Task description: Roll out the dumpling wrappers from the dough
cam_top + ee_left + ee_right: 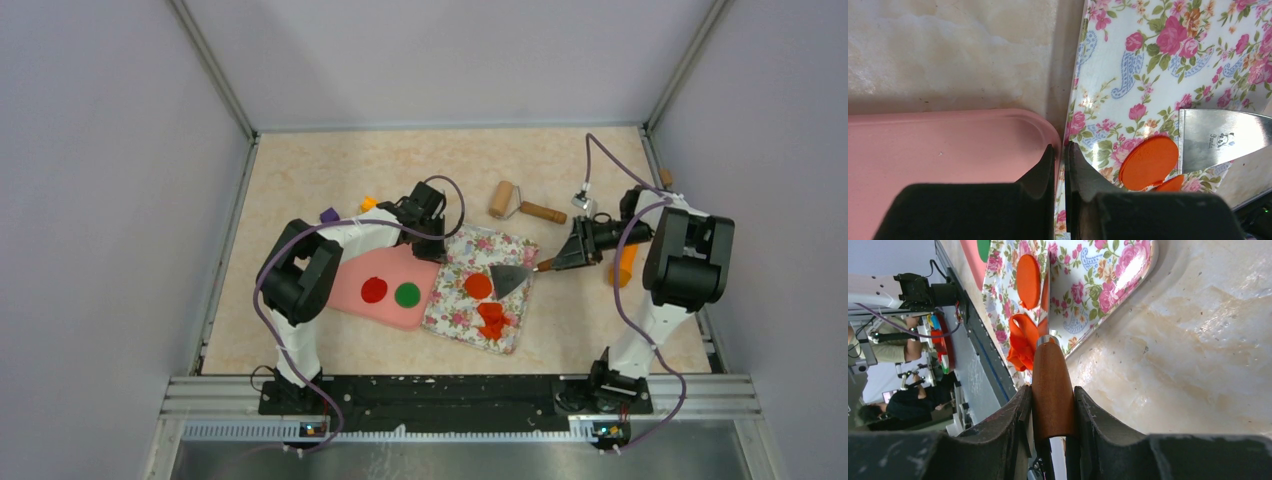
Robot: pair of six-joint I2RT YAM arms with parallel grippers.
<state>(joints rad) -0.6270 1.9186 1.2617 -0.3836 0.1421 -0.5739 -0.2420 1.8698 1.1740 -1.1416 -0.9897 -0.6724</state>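
Bearing "Panda", scraper (1220, 136) beside wrapper (1148, 162)

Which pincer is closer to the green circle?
Left. The left pincer grips the floral tray rim just beyond the green circle; the right pincer holds the scraper on the tray's far side.

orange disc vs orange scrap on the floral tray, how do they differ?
The disc is flat, round and smooth; the scrap is ragged and crumpled. The disc lies by the scraper; the scrap sits nearer the arm bases. Both are orange-red clay on the tray.
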